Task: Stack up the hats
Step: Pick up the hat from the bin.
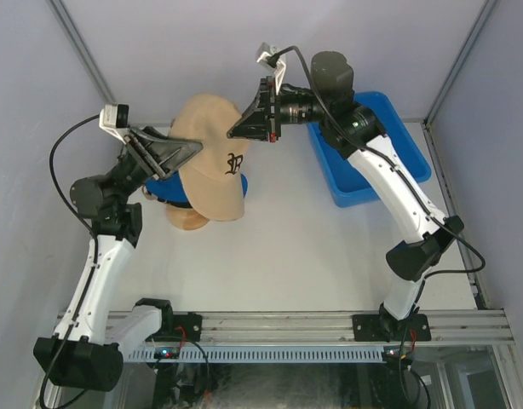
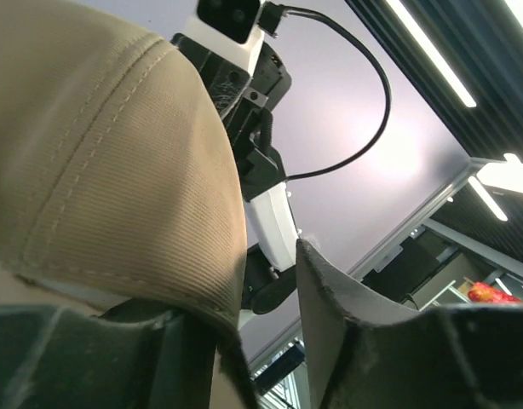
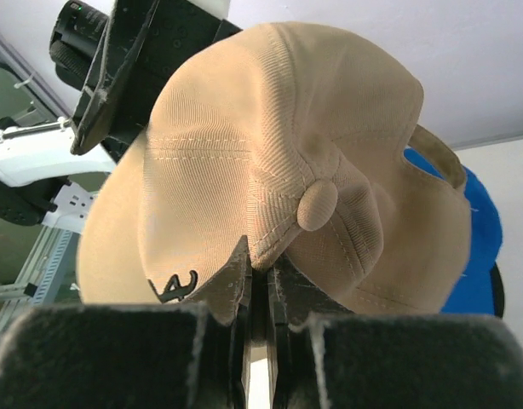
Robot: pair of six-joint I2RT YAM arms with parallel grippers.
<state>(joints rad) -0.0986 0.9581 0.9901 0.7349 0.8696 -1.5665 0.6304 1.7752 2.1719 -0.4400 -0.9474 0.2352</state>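
Above the wooden head-form [image 1: 186, 220] at the table's left-centre, I have the tan cap [image 1: 212, 162] in the air above a blue cap [image 1: 163, 189] that already sits on the form, blue showing past the tan on both sides in the overhead view.

The right gripper [image 1: 234, 131] reaches in from the far right. Its fingers [image 3: 236, 285] are pressed together on a fold of crown fabric just beside the top button [image 3: 317, 204], so this claw carries the cap.

The left gripper [image 1: 193, 150] comes from the opposite side, at the cap's left flank. Its jaws stand partly apart. In the left wrist view the cap's lower edge hangs in the gap, lying against one finger, while the other finger [image 2: 330, 315] is clear of the cloth with daylight between. I read that as no clamp on that side.

The tan cap's long axis runs from its back strap at the far side to its brim, which points toward me and slightly right. The two claws flank it across that axis, the right one at the crown and the left one at the side edge. The stack lies directly beneath the pinch, but I judge the next move is a handover to the left gripper.

The blue bin [image 1: 405, 145] sits well apart to the right, behind the right arm.
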